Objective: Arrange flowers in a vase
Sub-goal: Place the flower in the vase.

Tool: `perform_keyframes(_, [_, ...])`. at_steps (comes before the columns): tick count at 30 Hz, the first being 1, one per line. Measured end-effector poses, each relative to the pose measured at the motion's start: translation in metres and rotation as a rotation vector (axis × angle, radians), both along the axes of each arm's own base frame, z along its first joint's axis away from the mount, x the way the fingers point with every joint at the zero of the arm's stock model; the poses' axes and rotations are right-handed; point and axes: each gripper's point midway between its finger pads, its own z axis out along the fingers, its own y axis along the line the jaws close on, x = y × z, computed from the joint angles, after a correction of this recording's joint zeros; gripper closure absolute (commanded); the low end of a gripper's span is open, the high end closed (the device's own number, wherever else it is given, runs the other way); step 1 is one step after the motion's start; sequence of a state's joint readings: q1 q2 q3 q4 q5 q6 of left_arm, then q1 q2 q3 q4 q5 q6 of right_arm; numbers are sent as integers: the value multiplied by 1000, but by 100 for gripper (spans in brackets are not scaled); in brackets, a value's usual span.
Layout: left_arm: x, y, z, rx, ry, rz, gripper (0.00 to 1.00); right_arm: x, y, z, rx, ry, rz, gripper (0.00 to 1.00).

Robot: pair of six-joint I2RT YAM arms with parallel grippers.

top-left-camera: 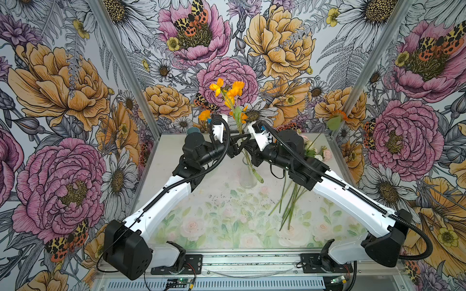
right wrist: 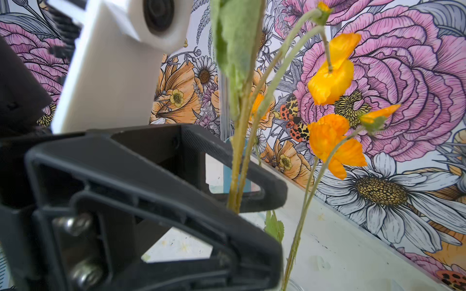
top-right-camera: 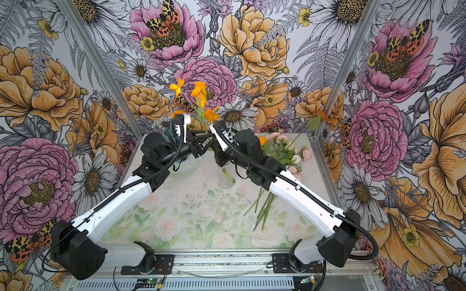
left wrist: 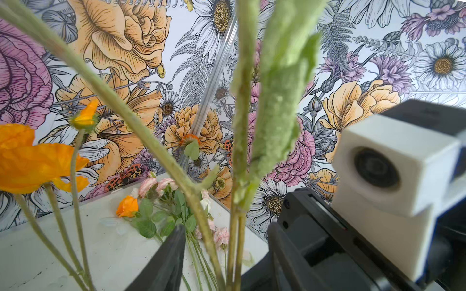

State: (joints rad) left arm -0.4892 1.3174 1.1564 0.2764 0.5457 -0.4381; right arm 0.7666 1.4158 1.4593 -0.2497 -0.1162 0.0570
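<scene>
The right jaws are pressed together on the stems of the orange flowers (top-left-camera: 237, 87), which are pinched just above the mouth of the glass vase (top-left-camera: 248, 180). In the right wrist view those stems are seen rising from behind the near black finger (right wrist: 252, 257). The left jaws are spread, and the same stems are bracketed between them from the opposite side. In the left wrist view one dark finger (left wrist: 169, 257) is seen just beside a hairy green stem, with a gap left between them.

The lower stem ends are tilted outside the vase, which is stood near the middle of the bench (top-left-camera: 216, 186), between the two arms. The orange heads are carried well above the jaws, against the printed rear wall (top-left-camera: 277, 37).

A heap of loose flowers (top-right-camera: 280, 151) is laid on the bench to the right of the vase and is partly covered by the right arm. Its pink and cream heads are turned toward the rear and its cut ends toward the front. One orange head (top-left-camera: 336, 117) with a round leaf is seen by the rear right corner post. A teal object (top-right-camera: 167, 132) is mostly hidden behind the left arm.
</scene>
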Motion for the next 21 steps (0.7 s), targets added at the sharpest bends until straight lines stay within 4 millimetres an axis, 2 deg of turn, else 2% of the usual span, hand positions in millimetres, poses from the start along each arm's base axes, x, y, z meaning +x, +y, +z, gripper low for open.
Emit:
perform_keyframes(3, [0, -1, -1, 1, -2, 0, 80, 2, -1, 0, -6, -7, -12, 100])
perform_keyframes(4, [0, -1, -1, 3, -3, 0, 83, 2, -2, 0, -8, -8, -16, 100])
perform_keyframes(10, [-1, -2, -2, 11, -12, 4, 90, 5, -4, 0, -18, -19, -32, 100])
perform_keyframes(11, [0, -2, -1, 13, -14, 8, 91, 5, -4, 0, -20, -22, -36, 94])
perform_keyframes(14, [2, -5, 2, 17, -22, 15, 98, 8, -9, 0, -24, -29, -69, 49])
perform_keyframes(16, [3, -9, 4, 24, -36, 19, 99, 9, -15, -2, -27, -33, -96, 28])
perform_keyframes(17, [4, -11, 4, 31, -43, 22, 99, 8, -20, -4, -28, -34, -111, 19])
perform_keyframes(19, [6, -17, 4, 45, -60, 26, 99, 4, -32, -8, -33, -34, -145, 9])
perform_keyframes(21, [10, -25, 8, 58, -80, 26, 99, -2, -46, -9, -25, -25, -174, 5])
